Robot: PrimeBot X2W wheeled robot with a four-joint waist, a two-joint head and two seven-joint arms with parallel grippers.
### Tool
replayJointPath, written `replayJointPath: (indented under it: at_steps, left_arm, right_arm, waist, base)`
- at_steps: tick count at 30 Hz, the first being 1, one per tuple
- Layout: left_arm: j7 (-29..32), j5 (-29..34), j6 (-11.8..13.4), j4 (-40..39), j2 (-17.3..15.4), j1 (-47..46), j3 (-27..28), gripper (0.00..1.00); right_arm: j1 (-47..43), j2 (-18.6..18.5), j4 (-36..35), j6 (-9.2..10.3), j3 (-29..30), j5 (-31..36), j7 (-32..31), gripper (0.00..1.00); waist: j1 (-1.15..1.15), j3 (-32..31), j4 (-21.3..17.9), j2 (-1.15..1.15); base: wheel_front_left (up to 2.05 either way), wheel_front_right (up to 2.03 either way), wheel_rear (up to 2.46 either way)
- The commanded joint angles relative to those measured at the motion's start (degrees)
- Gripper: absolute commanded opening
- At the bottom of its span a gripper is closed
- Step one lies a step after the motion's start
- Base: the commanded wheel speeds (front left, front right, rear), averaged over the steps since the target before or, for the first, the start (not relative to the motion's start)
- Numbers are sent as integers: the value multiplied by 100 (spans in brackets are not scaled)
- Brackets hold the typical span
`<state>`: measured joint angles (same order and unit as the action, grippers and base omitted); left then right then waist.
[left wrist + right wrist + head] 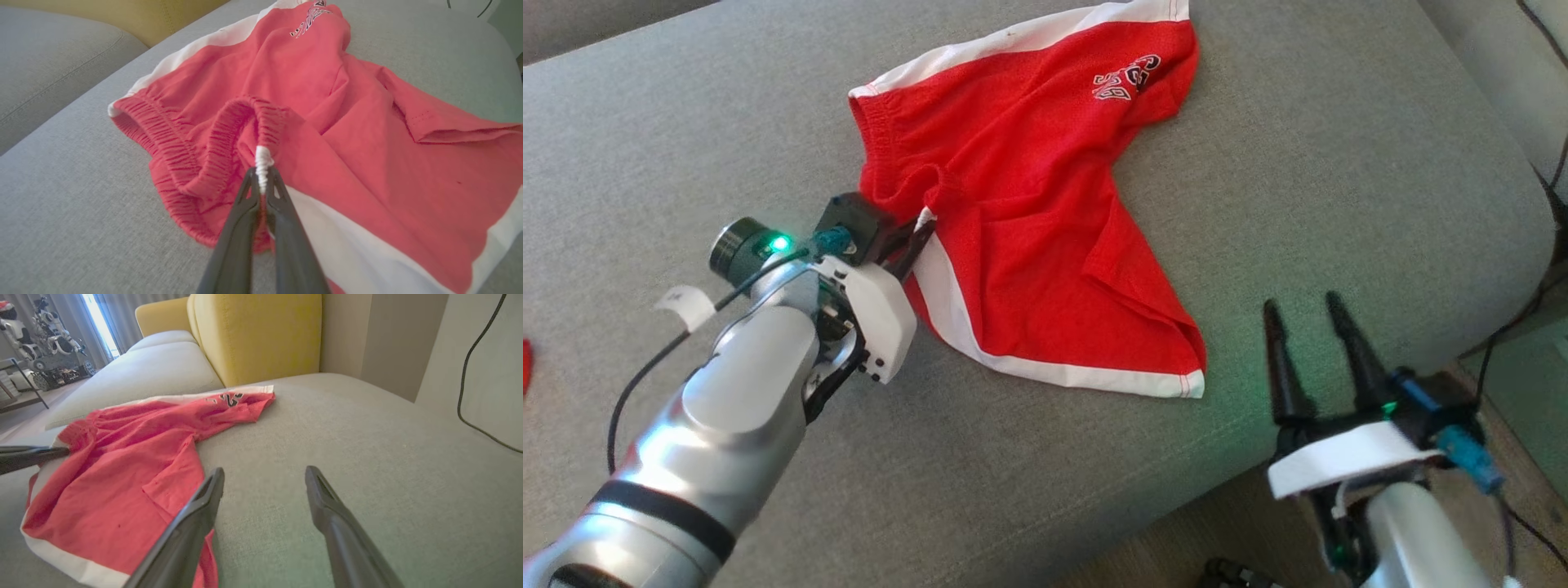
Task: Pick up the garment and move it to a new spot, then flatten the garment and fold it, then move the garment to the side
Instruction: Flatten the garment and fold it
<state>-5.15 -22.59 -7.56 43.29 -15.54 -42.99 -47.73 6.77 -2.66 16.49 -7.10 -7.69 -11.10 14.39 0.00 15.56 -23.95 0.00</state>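
Note:
A pair of red shorts with white side stripes lies spread and rumpled on the grey sofa cushion. My left gripper is shut on the elastic waistband where the white stripe meets it; the left wrist view shows the pinched white seam between the two dark fingers, with the waistband bunched up. My right gripper stands open over the cushion's front right part, to the right of the shorts' hem, with nothing between its fingers. In the right wrist view the shorts lie to the left of its fingers.
The cushion's front edge runs just below my right gripper, with floor beyond. A yellow backrest rises behind the cushion. A dark cable hangs on the wall to the right. Another robot stands far off.

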Motion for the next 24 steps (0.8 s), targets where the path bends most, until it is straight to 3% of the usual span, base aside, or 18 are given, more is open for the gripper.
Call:
replayJointPath:
  at_steps: [1, 11, 24]
  left_arm:
    - [-51, -93, 8, -118, -204, -384, 121, 0]
    - [-193, -411, 8, -124, -410, -466, 45, 0]
    - [-330, -461, 26, -66, -328, -499, -13, 0]
  right_arm:
    - [54, -22, -14, -39, -238, -19, 44, 100]
    - [-56, -22, 647, -39, -810, -331, -519, 100]
    - [143, -21, 1284, -39, -1095, -1064, -826, 100]
  waist:
    - [0, -21, 11, 0]
    - [0, -131, 48, 0]
    - [0, -210, 186, 0]
  base:
    - [0, 0, 0]
    - [0, 0, 0]
    - [0, 0, 0]
